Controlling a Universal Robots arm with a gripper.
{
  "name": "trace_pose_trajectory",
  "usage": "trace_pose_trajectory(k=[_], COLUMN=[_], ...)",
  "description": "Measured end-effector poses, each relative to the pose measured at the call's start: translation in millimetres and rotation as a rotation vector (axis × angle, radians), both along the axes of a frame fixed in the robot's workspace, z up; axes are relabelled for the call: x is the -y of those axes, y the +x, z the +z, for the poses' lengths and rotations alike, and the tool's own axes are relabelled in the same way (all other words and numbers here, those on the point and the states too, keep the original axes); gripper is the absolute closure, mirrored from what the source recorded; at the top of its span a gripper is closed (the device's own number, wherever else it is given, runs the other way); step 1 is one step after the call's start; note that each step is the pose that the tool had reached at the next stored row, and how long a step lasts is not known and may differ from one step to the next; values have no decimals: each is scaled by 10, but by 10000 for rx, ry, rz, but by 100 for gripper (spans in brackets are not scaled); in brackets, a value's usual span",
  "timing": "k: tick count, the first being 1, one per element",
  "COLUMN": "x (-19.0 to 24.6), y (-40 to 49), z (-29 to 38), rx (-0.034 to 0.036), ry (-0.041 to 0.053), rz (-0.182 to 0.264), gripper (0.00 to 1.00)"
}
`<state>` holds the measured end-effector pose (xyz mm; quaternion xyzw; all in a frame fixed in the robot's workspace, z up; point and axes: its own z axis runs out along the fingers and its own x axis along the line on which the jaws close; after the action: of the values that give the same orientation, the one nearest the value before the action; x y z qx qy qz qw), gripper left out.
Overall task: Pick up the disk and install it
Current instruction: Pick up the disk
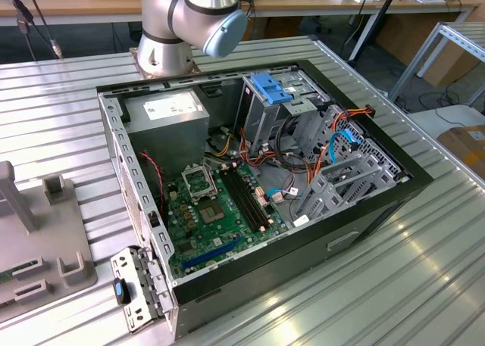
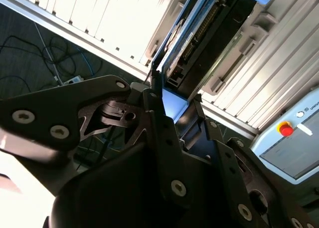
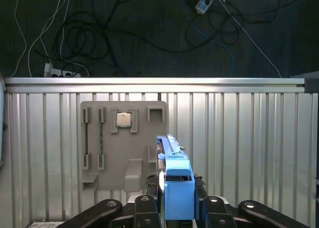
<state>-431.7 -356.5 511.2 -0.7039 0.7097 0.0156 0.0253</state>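
The disk, a dark drive in a bright blue carrier, stands edge-on between my gripper's black fingers; my gripper is shut on it. In the first wrist view it hangs over the ribbed metal table beside a grey fixture plate. The second wrist view shows the disk from its flat side, its connector edge pointing away from my gripper. The open computer case lies on the table in the exterior view, with the arm's base behind it.
Inside the case are a motherboard, a power supply, an upright metal cage topped by a light-blue bracket, and red and blue cables. The grey fixture plate lies at the exterior view's left. A chip sits in it. Cables lie on the floor beyond the table's edge.
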Motion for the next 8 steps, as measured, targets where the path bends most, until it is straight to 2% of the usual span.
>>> trace_pose_trajectory(k=[1, 4, 8], x=[-1, -1, -1], y=[54, 140, 182], z=[0, 0, 0], rx=[0, 0, 1], ry=[0, 0, 0], rz=[-1, 0, -2], gripper=[64, 64, 64])
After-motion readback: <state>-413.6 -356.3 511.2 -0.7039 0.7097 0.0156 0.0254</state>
